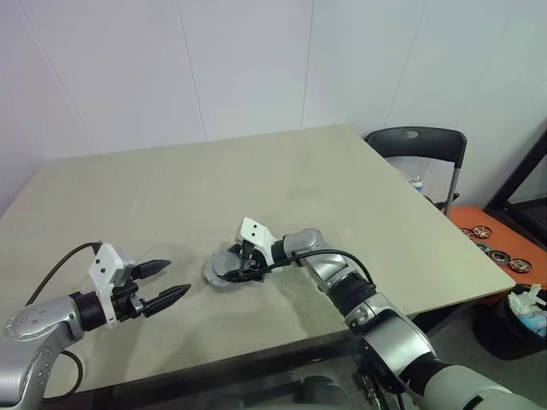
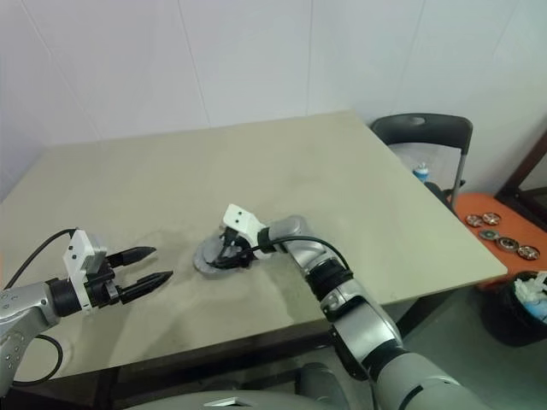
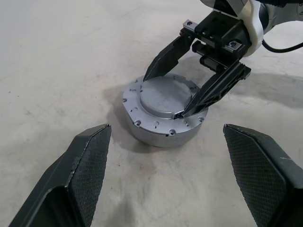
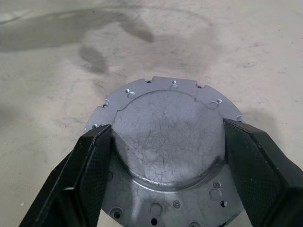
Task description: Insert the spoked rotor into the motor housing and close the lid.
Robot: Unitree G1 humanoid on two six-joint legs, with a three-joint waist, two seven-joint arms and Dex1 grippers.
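On the table (image 1: 359, 196), near its front edge, sits the silver-grey lid (image 3: 163, 111), apparently already seated. It looks rigid, weighty and slick; the rim offers the best purchase. The right gripper (image 3: 191, 90) straddles its raised centre, jaws apart. The left gripper (image 1: 167, 284) hovers open beside it.

Both arms extended over the table, jaws parted.
The left gripper (image 1: 161, 285) hovers at the near left, its arm coming in from the left and its two black fingers (image 3: 85, 156) spread wide and pointing right. The right arm bends inward from the near right; the right gripper (image 1: 242, 266) angles downward to the left, fingers (image 4: 90, 156) spread.
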